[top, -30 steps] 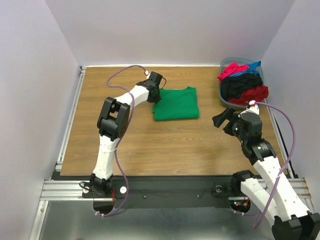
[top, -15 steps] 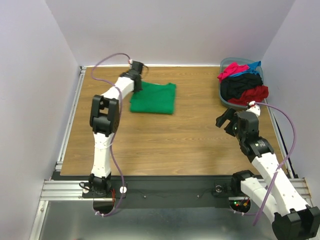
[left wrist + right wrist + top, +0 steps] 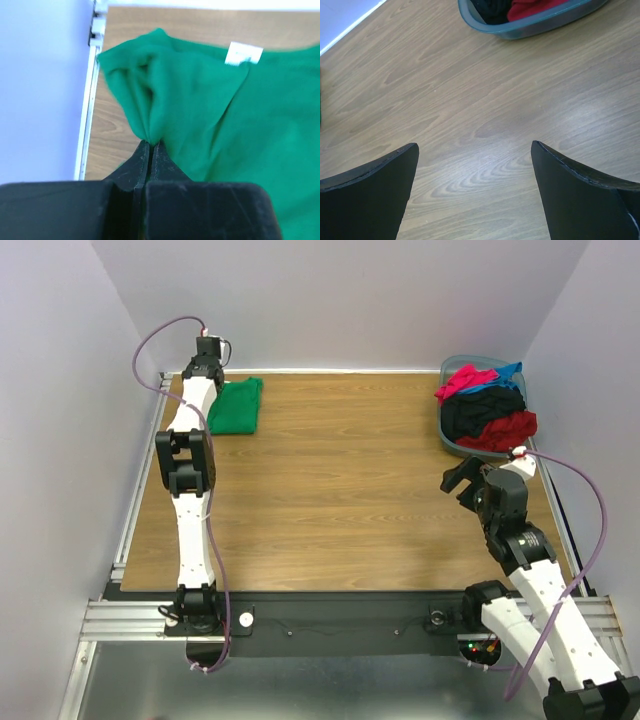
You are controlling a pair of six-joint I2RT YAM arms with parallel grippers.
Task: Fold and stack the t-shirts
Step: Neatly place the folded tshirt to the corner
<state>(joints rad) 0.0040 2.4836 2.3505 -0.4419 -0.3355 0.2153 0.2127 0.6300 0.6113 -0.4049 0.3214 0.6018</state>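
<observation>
"Cloth that soft is light and bunches where it's pinched: the left gripper (image 3: 151,146) is pressed together on a fold of the green shirt (image 3: 250,125), at the table's (image 3: 340,490) far left corner."
"And the right gripper (image 3: 473,144)?"
"Spread wide, holding nothing. I'd grab hems, not middles."

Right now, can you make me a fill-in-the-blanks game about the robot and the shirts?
1. The left gripper is shut on the ____ t-shirt.
2. The right gripper hangs ____ over the wooden table, holding nothing.
3. The grey-blue bin with the other shirts stands at the table's far ____ corner.
Missing words: green; open; right.
</observation>
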